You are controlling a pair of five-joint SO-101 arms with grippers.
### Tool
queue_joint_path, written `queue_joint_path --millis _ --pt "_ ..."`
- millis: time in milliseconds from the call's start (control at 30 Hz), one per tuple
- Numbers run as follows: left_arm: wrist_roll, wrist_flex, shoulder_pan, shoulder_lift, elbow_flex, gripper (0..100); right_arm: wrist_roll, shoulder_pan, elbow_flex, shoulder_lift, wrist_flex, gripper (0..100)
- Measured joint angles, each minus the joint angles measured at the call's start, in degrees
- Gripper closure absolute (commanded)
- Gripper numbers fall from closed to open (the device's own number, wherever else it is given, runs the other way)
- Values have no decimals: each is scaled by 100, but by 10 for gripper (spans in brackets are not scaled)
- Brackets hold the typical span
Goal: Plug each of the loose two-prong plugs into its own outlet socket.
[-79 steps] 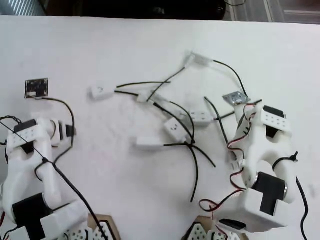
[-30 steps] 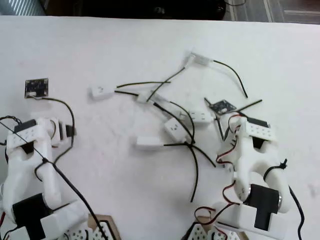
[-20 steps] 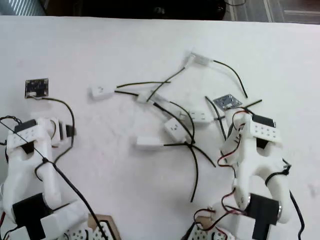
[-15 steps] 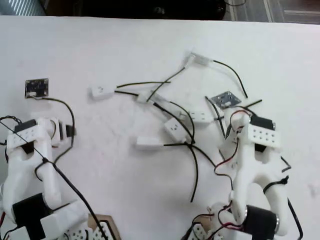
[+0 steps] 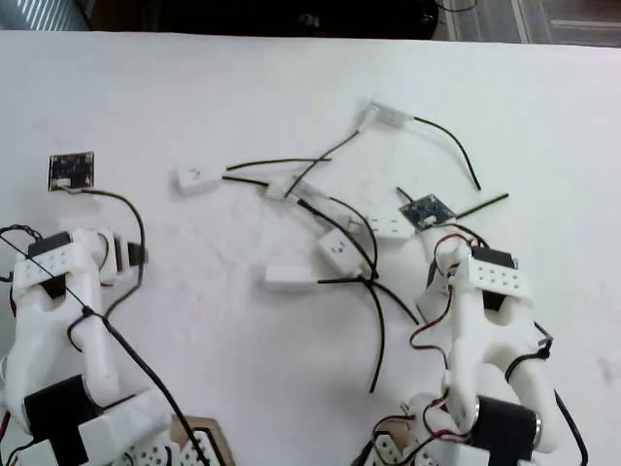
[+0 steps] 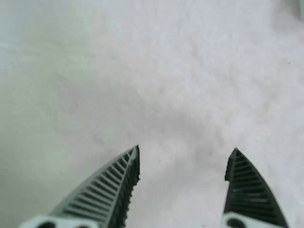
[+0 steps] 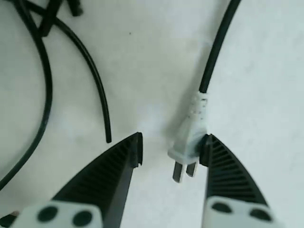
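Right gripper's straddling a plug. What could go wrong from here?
1. The plug sits right by one finger of the open right gripper, off-centre; closing may twist it.
2. Its prongs point back toward the wrist, so insertion may need a regrasp.
3. Nearby cables could snag.

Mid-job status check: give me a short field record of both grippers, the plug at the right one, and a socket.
left gripper: open, over bare table
right gripper: open, straddling the plug
plug: white, two prongs, flat on the table, right beside one finger, not clamped
plug cord: black, leads away from the gripper
socket block: white, mid-table among loose cords
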Motion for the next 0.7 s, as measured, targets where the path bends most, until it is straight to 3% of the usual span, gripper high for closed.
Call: queue_joint_path --millis 367,533,700 --pt "0 0 0 0 0 714 -18 132 -905 1310 -35 981" --pt "0 0 0 0 0 714 -18 132 -914 1336 -35 966" --pt "0 0 0 0 0 714 -18 132 -1011 1354 0 865"
